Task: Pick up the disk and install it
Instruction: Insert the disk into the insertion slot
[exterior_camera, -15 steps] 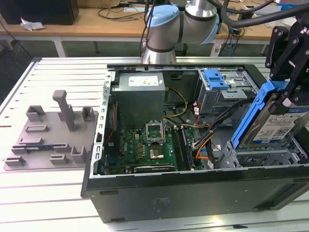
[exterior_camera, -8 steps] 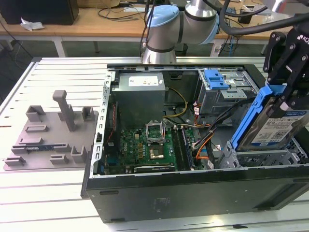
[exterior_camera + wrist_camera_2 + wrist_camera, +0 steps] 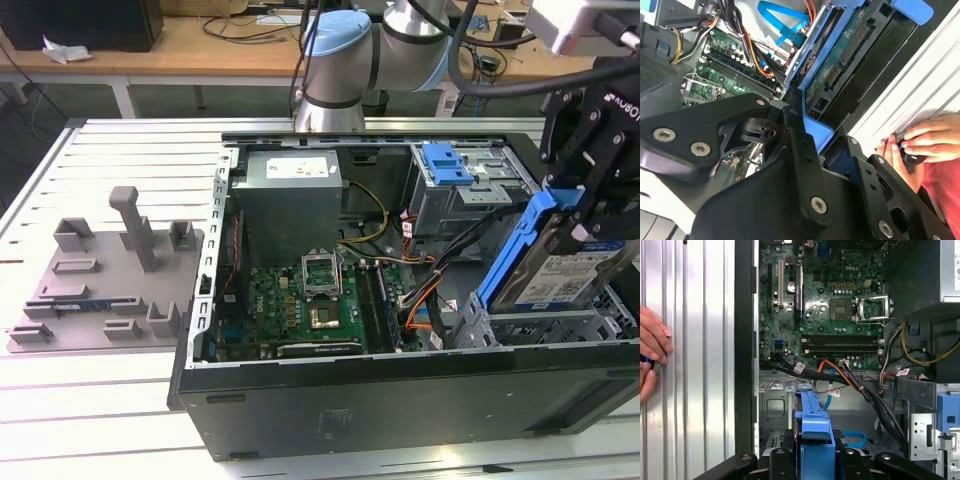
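Observation:
The disk (image 3: 575,272), a silver drive with a white-and-blue label in a bright blue bracket (image 3: 515,250), hangs tilted at the exterior view's right. Its lower end sits at the top of the grey metal drive cage (image 3: 545,328) inside the open computer case (image 3: 400,405). My gripper (image 3: 580,212) is shut on the disk's upper end. In the second wrist view the disk's green circuit-board underside (image 3: 840,55) runs away from my black fingers (image 3: 800,145). In the first wrist view the blue bracket (image 3: 815,432) stands between the gripper links, above the cage floor (image 3: 775,410).
Motherboard (image 3: 300,300), grey power-supply box (image 3: 290,195) and cable bundles (image 3: 430,290) fill the case. A blue latch (image 3: 447,163) sits on the far bay. A grey fixture plate (image 3: 100,290) lies at the exterior view's left. A person's hand (image 3: 925,142) (image 3: 650,350) rests on the slatted table beside the case.

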`<state>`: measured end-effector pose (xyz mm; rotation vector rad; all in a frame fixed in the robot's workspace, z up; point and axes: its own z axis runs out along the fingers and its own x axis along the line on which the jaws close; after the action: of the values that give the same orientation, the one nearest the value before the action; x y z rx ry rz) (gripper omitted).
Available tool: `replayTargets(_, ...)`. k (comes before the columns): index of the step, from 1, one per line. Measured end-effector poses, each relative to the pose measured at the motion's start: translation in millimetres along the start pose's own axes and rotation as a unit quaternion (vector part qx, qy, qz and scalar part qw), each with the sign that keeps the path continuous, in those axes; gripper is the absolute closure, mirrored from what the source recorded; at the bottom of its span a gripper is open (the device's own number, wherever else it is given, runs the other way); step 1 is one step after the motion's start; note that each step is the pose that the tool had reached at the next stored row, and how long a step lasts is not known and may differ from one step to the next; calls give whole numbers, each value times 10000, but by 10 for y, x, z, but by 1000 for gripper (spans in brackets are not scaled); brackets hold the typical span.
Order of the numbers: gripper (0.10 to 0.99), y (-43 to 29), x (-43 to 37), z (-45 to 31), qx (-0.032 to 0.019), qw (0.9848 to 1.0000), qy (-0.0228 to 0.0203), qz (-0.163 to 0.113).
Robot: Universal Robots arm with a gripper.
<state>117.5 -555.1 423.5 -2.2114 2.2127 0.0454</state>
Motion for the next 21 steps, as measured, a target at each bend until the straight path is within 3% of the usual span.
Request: replayTargets(21,718,-4,9,319,1,10000,0,0)
